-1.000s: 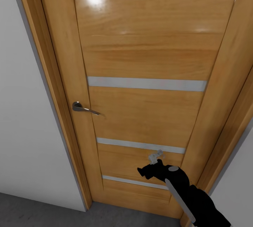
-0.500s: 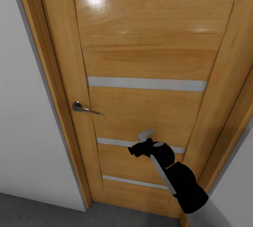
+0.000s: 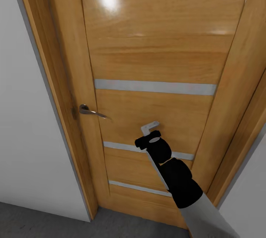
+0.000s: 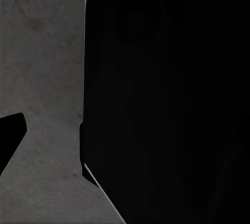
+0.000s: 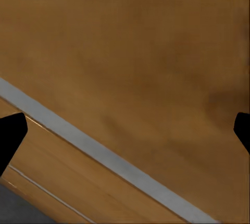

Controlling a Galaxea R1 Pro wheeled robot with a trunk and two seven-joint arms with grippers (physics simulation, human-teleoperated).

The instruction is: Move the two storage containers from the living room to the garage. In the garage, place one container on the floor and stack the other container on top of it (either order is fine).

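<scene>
The two storage containers are out of view. I face a wooden plank door with grey stripes and a metal lever handle on its left side. My right gripper is raised against the door's lower middle, right of and slightly below the handle. Its fingertips stand wide apart at the edges of the right wrist view, empty, with door wood between them. In the left wrist view one black fingertip sits far out to the side over dark grey concrete floor.
Pale walls flank the door frame on both sides. A strip of dark grey floor runs along the bottom. A large black part of my own body covers much of the left wrist view.
My right arm has risen and swung left across the door, closer to the handle. The door leaf has shifted slightly, and a shadowed gap shows along its handle side.
</scene>
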